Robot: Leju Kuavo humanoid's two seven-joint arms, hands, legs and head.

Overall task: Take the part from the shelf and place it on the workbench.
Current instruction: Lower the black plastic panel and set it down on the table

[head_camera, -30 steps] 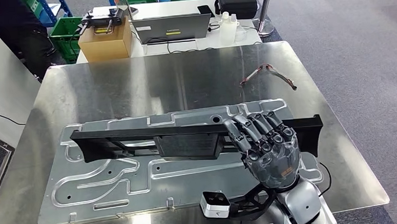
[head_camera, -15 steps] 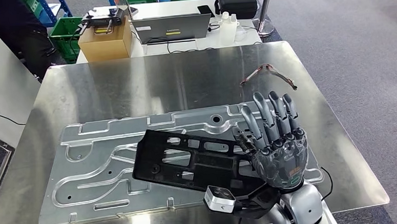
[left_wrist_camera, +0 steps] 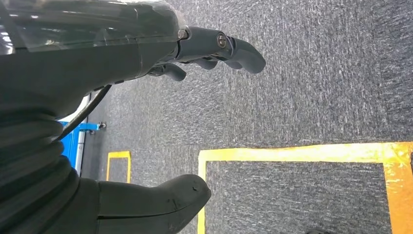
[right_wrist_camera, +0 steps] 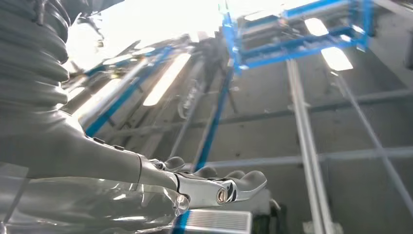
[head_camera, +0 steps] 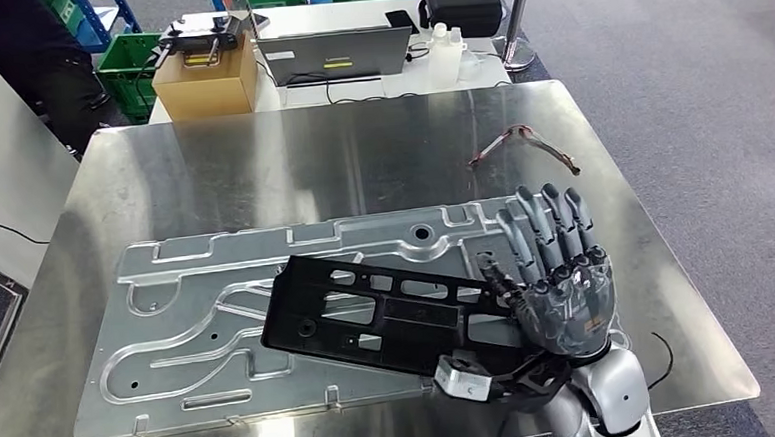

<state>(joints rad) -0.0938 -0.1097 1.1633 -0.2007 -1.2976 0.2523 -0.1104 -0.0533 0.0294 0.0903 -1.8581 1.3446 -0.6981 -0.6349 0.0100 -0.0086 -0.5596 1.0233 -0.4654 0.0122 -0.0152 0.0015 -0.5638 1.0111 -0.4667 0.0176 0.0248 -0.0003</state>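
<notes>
Readable writing: "Lenovo" on the laptop lid. Black part (head_camera: 379, 314) flat on metal plate (head_camera: 184, 334), long axis left-right, near end right. Right hand (head_camera: 557, 290) fingers spread, empty; left hand (left_wrist_camera: 146, 73) empty, fingers apart.

A steel workbench (head_camera: 261, 165) is seen carrying a large stamped metal plate (head_camera: 169, 320), laid flat. A black plastic part (head_camera: 369, 315) is laid at a slant on that plate. A thin strap (head_camera: 520, 143) is left near the far right edge.
</notes>
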